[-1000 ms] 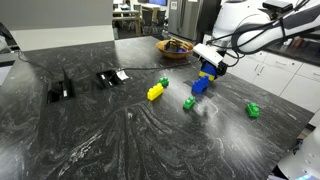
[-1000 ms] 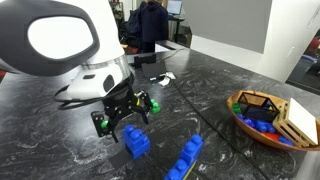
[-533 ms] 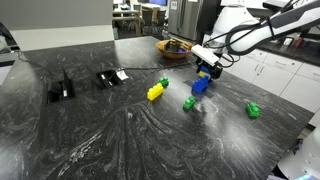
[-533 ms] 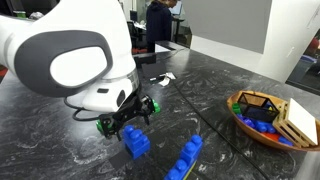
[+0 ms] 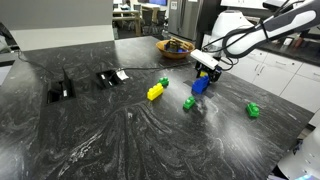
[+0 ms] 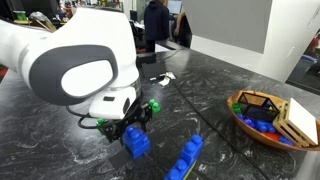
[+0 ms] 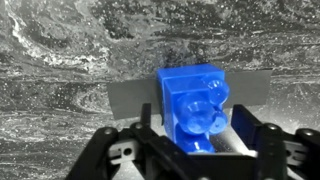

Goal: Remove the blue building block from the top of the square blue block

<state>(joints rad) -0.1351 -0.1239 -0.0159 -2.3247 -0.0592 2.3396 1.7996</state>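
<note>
In the wrist view a narrow blue building block (image 7: 205,122), studs toward the camera, stands on the wider square blue block (image 7: 185,88). My gripper (image 7: 195,150) is open. Its two black fingers sit either side of the narrow block with small gaps. In both exterior views the gripper (image 5: 207,70) (image 6: 128,128) hangs low over the blue stack (image 5: 200,86) (image 6: 138,146) on the dark marble table. There I cannot tell the two blue blocks apart.
A long blue studded piece (image 6: 185,158) lies on the table beside the stack. A yellow brick (image 5: 155,92) and green bricks (image 5: 164,82) (image 5: 189,102) (image 5: 253,110) are scattered about. A bowl of toys (image 6: 262,116) stands further off. Two black items (image 5: 62,90) (image 5: 110,77) lie at the far side.
The arm has come down over the blue stack, bringing the open fingers around it. The blocks have not moved.
</note>
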